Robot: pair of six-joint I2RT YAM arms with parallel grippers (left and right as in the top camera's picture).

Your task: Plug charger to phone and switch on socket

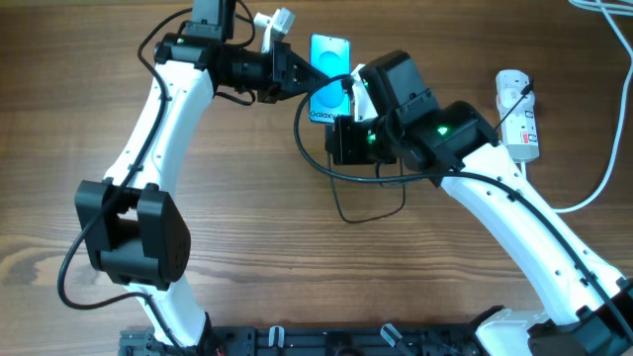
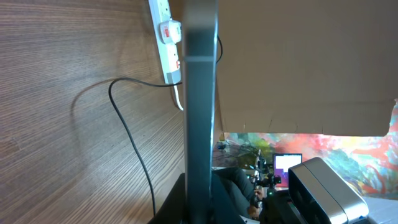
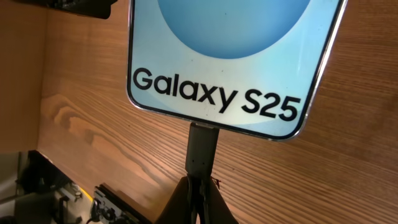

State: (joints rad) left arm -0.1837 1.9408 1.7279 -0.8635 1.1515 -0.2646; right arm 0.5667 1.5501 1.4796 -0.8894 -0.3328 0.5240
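Note:
My left gripper (image 1: 297, 74) is shut on the phone (image 1: 329, 71) and holds it on edge above the table; in the left wrist view the phone (image 2: 200, 93) shows edge-on between the fingers (image 2: 199, 208). My right gripper (image 1: 338, 127) is shut on the charger plug (image 3: 202, 149), whose tip sits at the middle of the phone's bottom edge, under the "Galaxy S25" strip (image 3: 217, 93). Whether the tip is fully in cannot be told. The black charger cable (image 1: 371, 213) loops above the table. The white socket (image 1: 519, 114) lies at the right, and also shows in the left wrist view (image 2: 169, 43).
A white cord (image 1: 593, 193) runs from the socket towards the right edge of the wooden table (image 1: 247, 247). A white clip-like piece (image 1: 277, 20) sits near the left wrist. A black rail (image 1: 297, 341) lines the front edge.

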